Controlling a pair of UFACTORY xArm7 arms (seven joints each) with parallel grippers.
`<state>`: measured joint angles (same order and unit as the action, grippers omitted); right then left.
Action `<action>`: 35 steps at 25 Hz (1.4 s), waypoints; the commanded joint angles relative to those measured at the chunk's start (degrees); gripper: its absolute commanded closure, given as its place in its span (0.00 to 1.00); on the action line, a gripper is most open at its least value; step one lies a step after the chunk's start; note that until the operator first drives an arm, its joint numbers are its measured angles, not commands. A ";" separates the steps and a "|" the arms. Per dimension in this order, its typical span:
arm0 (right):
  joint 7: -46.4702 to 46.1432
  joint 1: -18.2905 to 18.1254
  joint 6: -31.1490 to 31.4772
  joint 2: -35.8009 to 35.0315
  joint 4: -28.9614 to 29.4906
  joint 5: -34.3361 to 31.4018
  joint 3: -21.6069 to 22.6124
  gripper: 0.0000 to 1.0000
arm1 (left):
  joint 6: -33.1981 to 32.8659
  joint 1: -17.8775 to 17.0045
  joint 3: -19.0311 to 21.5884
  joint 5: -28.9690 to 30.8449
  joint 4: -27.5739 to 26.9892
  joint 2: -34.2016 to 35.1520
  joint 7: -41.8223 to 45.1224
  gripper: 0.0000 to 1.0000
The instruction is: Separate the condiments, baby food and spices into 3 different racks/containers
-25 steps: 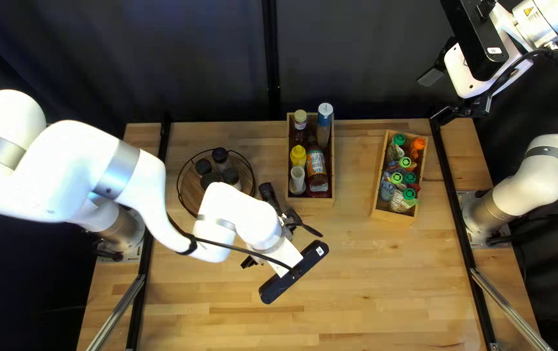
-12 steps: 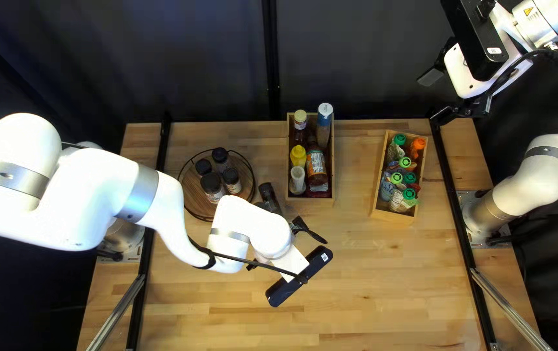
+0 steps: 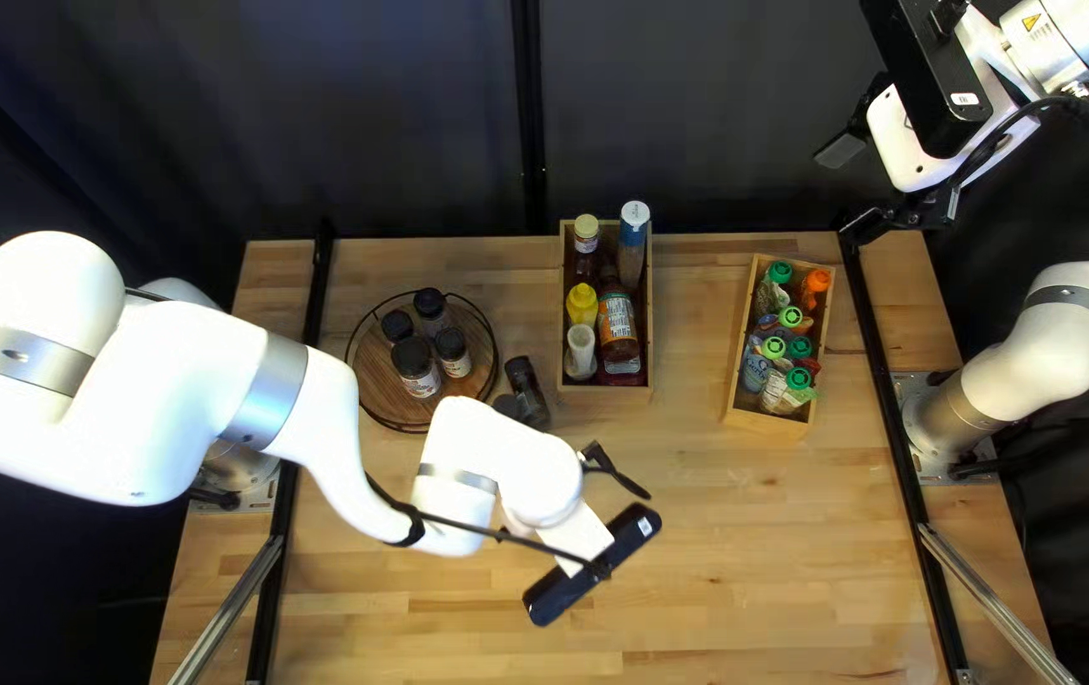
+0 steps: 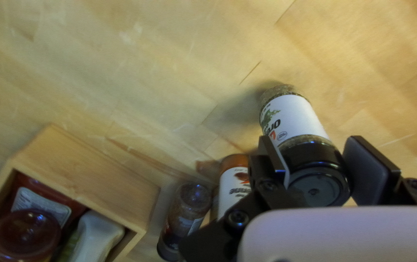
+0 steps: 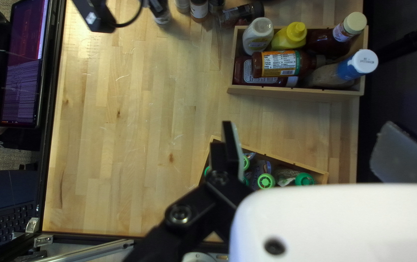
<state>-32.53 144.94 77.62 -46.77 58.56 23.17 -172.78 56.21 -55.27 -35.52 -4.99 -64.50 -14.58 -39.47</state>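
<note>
Left gripper (image 3: 595,459) clamped on white-labelled spice jar (image 4: 293,119), loose labelled jars (image 4: 235,182) beside it, then round rack (image 3: 379,381) with four dark-capped jars (image 3: 417,360), box (image 3: 605,396) of labelled condiment bottles (image 3: 617,324), box (image 3: 766,423) of baby food pouches (image 3: 776,391), right gripper (image 3: 854,189) wide.

So the bench (image 3: 722,546) is pale wood strips with some scratches and dark knots. Round rack (image 3: 373,381) with a wire rim sits toward the far left corner, bottle box (image 3: 608,395) is around the middle of the far edge, and the pouch box (image 3: 766,424) is a bit skewed, over toward the far right corner. Between rack and bottle box there's a dark jar (image 3: 527,384) on its side, plus an orange-and-white jar (image 4: 235,182) near it
</note>
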 commanded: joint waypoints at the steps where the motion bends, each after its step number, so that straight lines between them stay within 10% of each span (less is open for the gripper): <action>1: 0.00 0.00 0.00 0.00 0.00 0.00 0.00 0.00 | 4.93 -2.61 1.24 1.97 -1.32 3.61 1.59 1.00; 10: 0.00 0.00 0.00 0.00 0.00 0.00 0.00 0.00 | 8.42 -3.43 2.94 18.45 13.53 23.34 17.46 1.00; 21: 0.00 0.00 0.00 0.00 0.00 0.00 0.00 0.00 | 17.54 6.25 7.43 33.39 27.72 44.55 33.55 1.00; 35: 0.00 0.00 0.00 0.00 0.00 0.00 0.00 0.00 | 9.50 12.19 1.10 39.89 31.41 42.26 35.73 1.00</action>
<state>-32.53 144.94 77.62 -46.77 58.56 23.17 -172.78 66.90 -43.36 -33.48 34.48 -33.18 28.65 -3.55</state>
